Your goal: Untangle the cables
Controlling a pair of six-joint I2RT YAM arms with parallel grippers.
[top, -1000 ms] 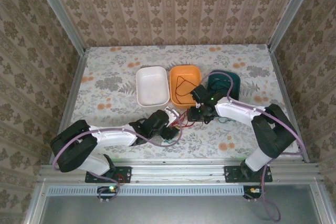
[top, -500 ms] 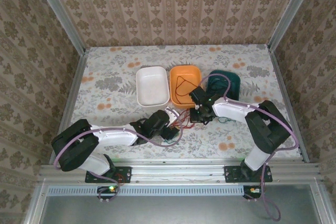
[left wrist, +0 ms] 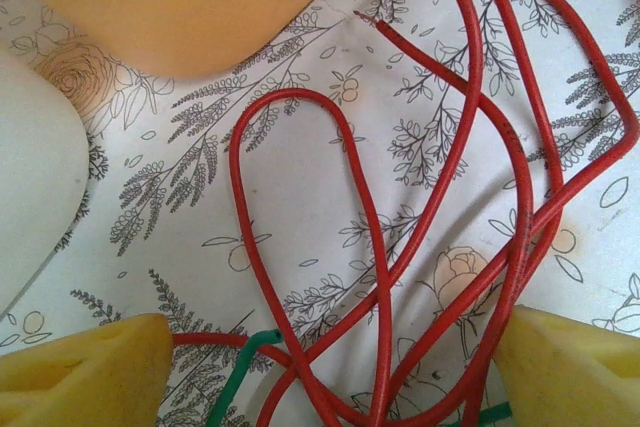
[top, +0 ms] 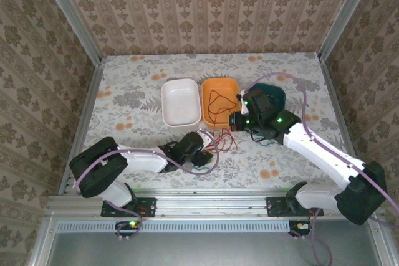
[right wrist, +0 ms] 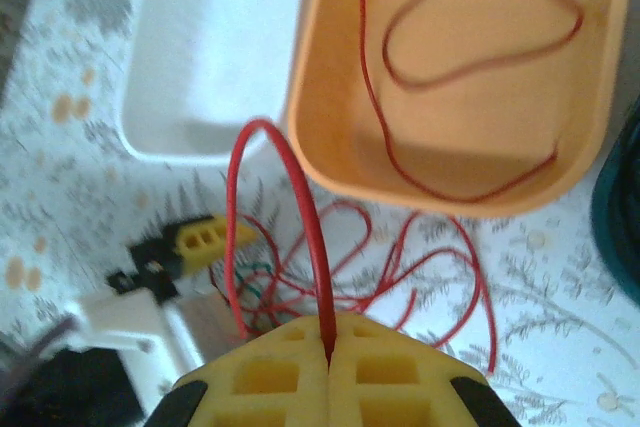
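Red, thin plastic-coated cables (left wrist: 380,247) lie looped on the floral tablecloth (left wrist: 300,177) just in front of the orange plastic tray (right wrist: 470,37). A green strand (left wrist: 235,377) runs among them, and one more red length lies inside the tray. Right gripper (right wrist: 328,347): pads closed on an upstanding red loop. Left gripper (left wrist: 330,377): jaws wide, straddling the heap, holding nothing. The strands look light, limp and springy, so a free loop clear of crossings is the best place to grasp.

A: Containers on the table (top: 134,82)?
B: Three trays in a row: white (top: 181,101), orange (top: 220,84) just beside it, dark teal (top: 278,95) rightmost.
A: Surroundings?
B: Floral tabletop print; patterned wallpaper (top: 206,10) behind.
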